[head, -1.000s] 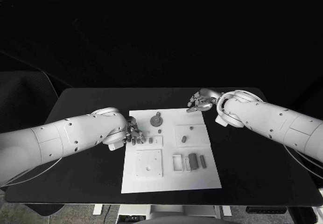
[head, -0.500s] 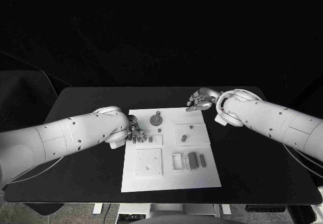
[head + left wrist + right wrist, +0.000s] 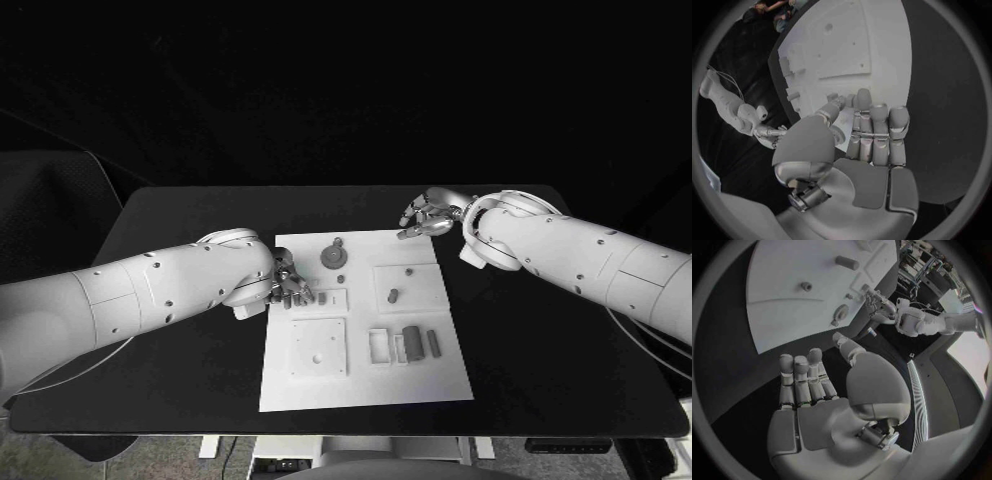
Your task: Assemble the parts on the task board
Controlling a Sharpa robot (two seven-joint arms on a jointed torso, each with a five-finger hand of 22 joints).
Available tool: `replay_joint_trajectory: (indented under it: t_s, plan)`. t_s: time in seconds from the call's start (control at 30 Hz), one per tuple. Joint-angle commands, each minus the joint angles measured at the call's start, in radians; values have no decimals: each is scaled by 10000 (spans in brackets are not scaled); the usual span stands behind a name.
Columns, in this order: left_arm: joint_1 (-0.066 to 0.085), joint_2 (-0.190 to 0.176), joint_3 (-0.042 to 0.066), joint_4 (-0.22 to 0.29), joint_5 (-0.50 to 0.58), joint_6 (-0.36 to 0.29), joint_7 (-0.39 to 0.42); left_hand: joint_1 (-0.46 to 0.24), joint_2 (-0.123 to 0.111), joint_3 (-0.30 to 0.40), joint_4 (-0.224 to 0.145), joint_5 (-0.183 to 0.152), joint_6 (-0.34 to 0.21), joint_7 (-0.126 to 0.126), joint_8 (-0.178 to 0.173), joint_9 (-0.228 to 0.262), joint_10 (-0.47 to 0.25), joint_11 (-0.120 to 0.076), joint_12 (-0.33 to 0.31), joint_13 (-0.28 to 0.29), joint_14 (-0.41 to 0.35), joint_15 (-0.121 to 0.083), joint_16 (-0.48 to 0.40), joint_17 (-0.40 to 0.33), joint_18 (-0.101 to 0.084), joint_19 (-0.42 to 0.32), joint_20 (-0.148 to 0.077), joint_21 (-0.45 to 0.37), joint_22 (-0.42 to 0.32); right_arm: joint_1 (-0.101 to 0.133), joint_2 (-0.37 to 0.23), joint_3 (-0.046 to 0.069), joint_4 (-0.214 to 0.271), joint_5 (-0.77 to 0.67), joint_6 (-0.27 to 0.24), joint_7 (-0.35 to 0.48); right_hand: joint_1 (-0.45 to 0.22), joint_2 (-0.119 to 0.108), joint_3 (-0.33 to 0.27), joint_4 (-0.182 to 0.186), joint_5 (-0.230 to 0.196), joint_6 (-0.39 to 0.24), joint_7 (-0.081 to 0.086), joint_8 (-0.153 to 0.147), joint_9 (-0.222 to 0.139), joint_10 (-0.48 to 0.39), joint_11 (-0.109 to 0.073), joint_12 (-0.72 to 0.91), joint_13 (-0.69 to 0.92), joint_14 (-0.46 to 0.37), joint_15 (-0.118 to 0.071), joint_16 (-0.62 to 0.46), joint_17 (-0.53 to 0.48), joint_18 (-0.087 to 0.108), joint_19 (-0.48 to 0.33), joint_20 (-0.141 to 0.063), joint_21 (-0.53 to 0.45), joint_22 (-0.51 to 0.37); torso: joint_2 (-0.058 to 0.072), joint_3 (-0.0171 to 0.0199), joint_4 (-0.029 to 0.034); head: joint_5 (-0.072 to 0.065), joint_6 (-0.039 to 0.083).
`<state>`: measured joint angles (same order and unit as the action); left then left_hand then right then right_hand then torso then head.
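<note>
At the left of the head view the left arm (image 3: pixel 130 295) reaches in across the black table (image 3: pixel 173 215), and its left hand (image 3: pixel 289 287) sits at the left edge of the task board (image 3: pixel 433 385), fingers lying close together and pointing onto the white plate; from the wrist camera the palm looks bare and the fingers lie straight side by side over the board's edge, so it reads as released, grasping nothing. The task board lies in the middle of the frame, long side running away from the robot. On its upper part rests a round grey disc part (image 3: pixel 335 258) with a small knob just above it; right of that, in a raised square panel, lies a short grey peg (image 3: pixel 394 296). Below the left hand a square plate with holes (image 3: pixel 320 348) occupies the lower left of the board, and to its right stand two dark upright bars (image 3: pixel 420 343) beside an open rectangular frame (image 3: pixel 379 347). At the upper right the right hand (image 3: pixel 426 220) hovers just off the board's far right corner, over the table, fingers curled partway; its wrist view shows the palm bare, holding nothing. The right arm (image 3: pixel 591 265) runs off toward the right edge.
</note>
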<state>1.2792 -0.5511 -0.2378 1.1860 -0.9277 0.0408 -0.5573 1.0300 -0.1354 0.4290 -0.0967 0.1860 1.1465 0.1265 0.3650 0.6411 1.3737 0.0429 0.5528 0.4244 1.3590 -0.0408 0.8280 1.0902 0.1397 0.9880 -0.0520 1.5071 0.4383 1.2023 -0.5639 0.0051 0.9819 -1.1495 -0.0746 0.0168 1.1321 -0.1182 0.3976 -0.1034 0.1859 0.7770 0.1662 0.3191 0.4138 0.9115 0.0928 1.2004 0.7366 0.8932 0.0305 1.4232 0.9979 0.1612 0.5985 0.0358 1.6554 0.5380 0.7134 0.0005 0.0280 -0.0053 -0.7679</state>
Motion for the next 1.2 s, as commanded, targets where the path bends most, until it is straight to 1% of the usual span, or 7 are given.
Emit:
replay_joint_trajectory:
  t_s: [0.03,0.5,0.67,0.9,1.03,1.13,1.2]
  plan:
    - [-2,-7,4,36,-14,-250,144,-289,-119,-201,-15,-43,-68,-2,-89,-13,12,57,-51,-15,-35,73,41,23,237,-78,17,59,-2,-2,-9,2,8,13,129,45,-117,-14,1,40,61,-63,39,43,-12,-51,8,13,-10,-62,-11,1,-16,-65,-59,28,113,-11,0,-2,4,-2,-4]
    - [-4,-191,11,91,-60,-870,222,-553,-207,-505,-32,-43,-77,5,-118,-19,47,42,-42,-8,-24,63,61,49,249,-82,9,83,0,-4,-12,2,-7,13,133,44,-126,-15,0,44,60,-68,40,41,-13,-52,8,14,-11,-63,-10,1,-17,-66,-59,28,113,-12,-1,-6,8,-26,2]
    - [-2,-280,16,137,-34,-822,276,-558,-198,-510,-32,-41,-75,4,-117,-18,50,41,-40,-7,-22,62,63,50,250,-81,8,85,0,-8,-20,2,-8,13,133,53,-130,-15,-1,46,60,-70,40,40,-14,-52,8,14,-12,-64,-9,1,-17,-66,-59,28,112,-13,-6,-7,3,-29,5]
    - [4,-564,30,341,954,-1092,655,-546,-173,-527,-56,-34,-97,5,-135,-24,11,47,-63,-16,-53,65,50,49,255,-103,5,73,-6,-15,-27,1,-15,11,97,98,-132,-14,0,47,61,-71,40,40,-14,-52,8,15,-13,-64,-9,2,-17,-66,-59,28,112,-13,-8,-12,5,-43,40]
    - [27,-769,67,519,1751,-1423,1000,-514,-139,-665,-161,-27,-327,52,-284,-81,-394,174,-286,-104,-420,165,-137,7,227,-399,30,-104,-96,-19,-31,1,-11,61,43,144,-132,-11,2,48,61,-71,40,40,-14,-52,8,15,-13,-64,-9,2,-18,-66,-59,28,112,-14,-12,-6,8,-45,74]
    - [73,-839,71,541,2321,-1809,1475,-464,-117,-727,-175,-23,-457,78,-352,-109,-786,318,-485,-181,-789,308,-359,-63,153,-731,86,-312,-199,-25,-30,1,-8,64,3,162,-131,-6,4,48,62,-70,39,41,-14,-52,8,15,-13,-64,-9,3,-18,-66,-58,28,113,-14,-16,-6,17,-50,78]
    - [78,-866,71,536,2546,-2038,1733,-413,-111,-746,-182,-22,-543,95,-391,-128,-1028,406,-606,-228,-1016,405,-518,-124,101,-946,125,-454,-270,-35,-39,0,10,64,-13,165,-130,-3,6,48,63,-69,39,42,-14,-52,7,16,-14,-63,-9,3,-18,-66,-58,28,113,-14,-9,-5,16,-37,120]
